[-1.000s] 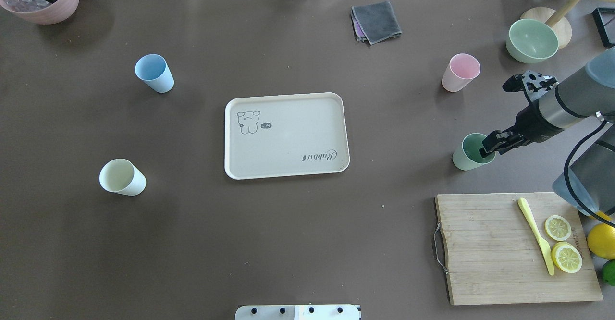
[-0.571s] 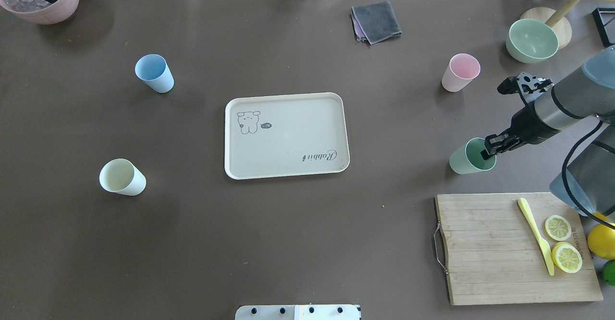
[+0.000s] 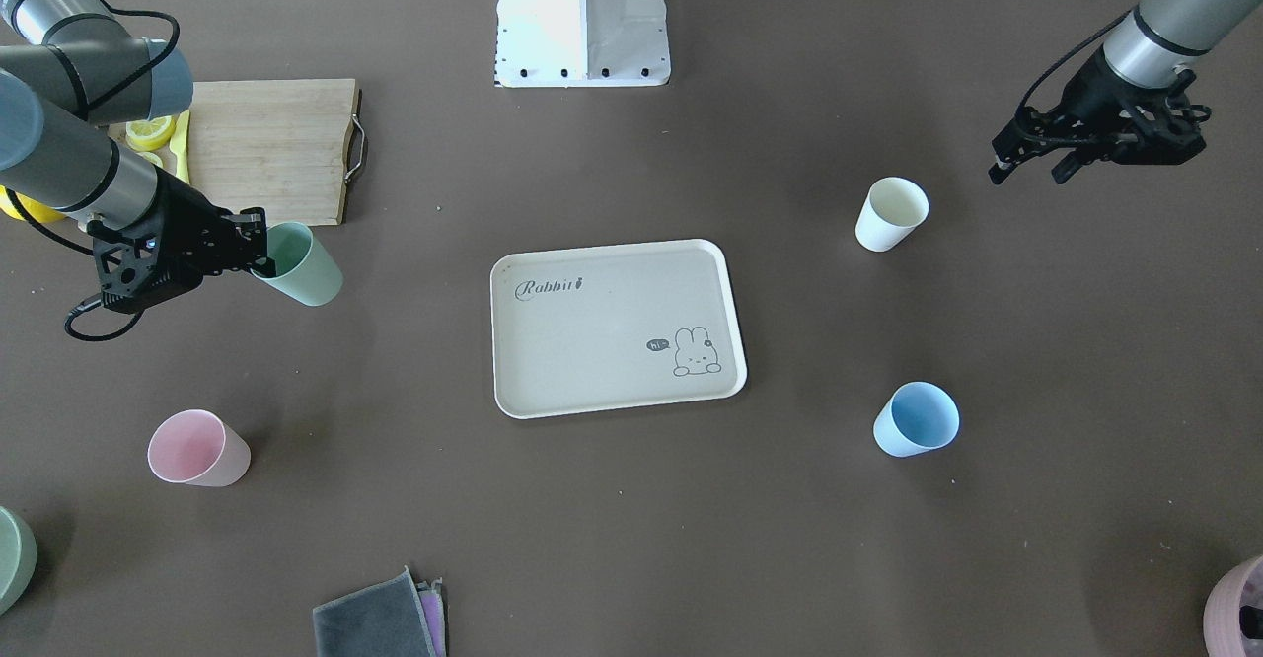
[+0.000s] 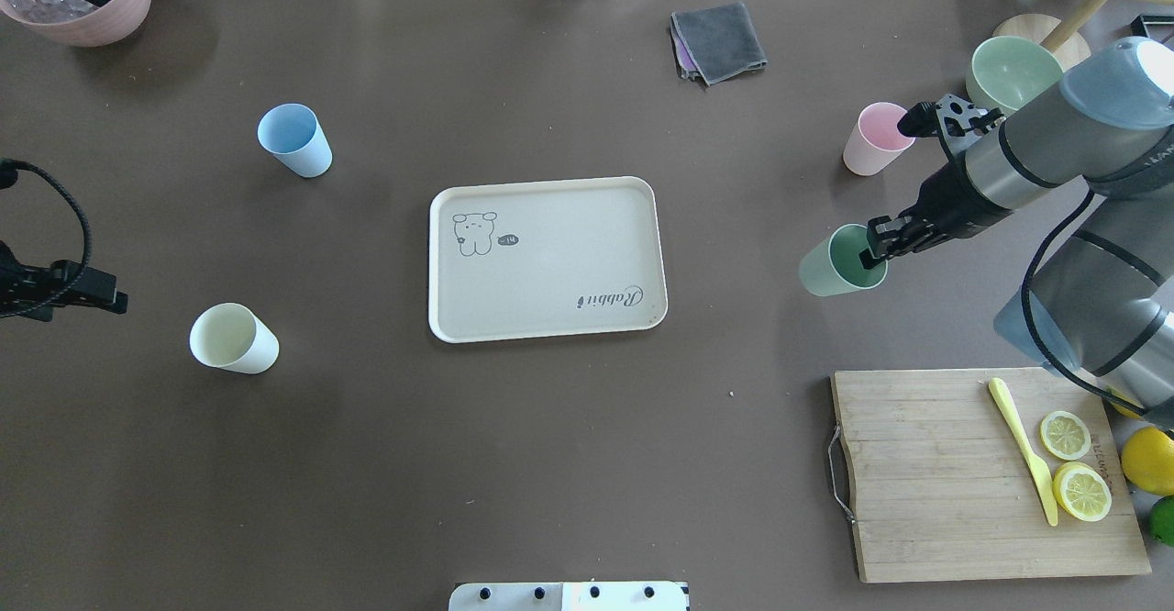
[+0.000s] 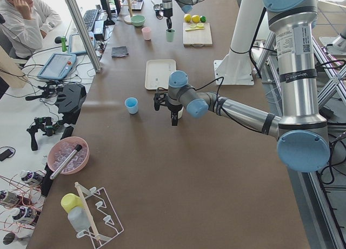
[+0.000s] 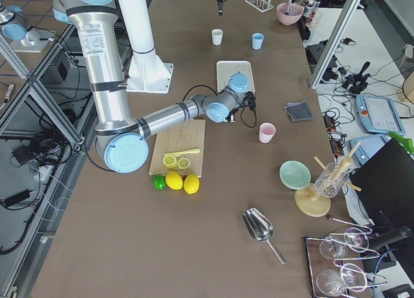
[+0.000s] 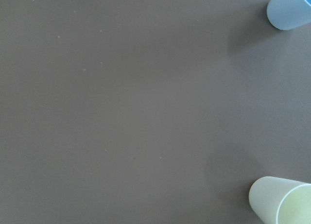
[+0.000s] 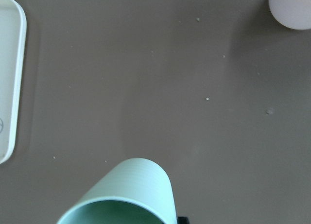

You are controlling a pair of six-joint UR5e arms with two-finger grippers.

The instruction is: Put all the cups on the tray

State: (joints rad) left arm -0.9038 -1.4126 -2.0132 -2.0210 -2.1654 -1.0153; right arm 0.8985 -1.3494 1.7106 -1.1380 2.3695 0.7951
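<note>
Sage green cup (image 4: 830, 267), tilted, well apart from the tray (image 4: 550, 262), toward the robot's right. The right gripper (image 4: 873, 250) clamps its rim, one finger inside, one outside. The left gripper (image 3: 1031, 166) hangs near the cream cup (image 3: 891, 213), jaws apart.

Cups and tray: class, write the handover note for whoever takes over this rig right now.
Right gripper: shut on the green cup, held tilted, short of the tray.
Left gripper: open, empty, near the cream cup.
On the table, off the tray: cream cup, blue cup, pink cup.
Done: no cup on the tray yet.
Left: set down the green cup, then fetch the other three.
</note>
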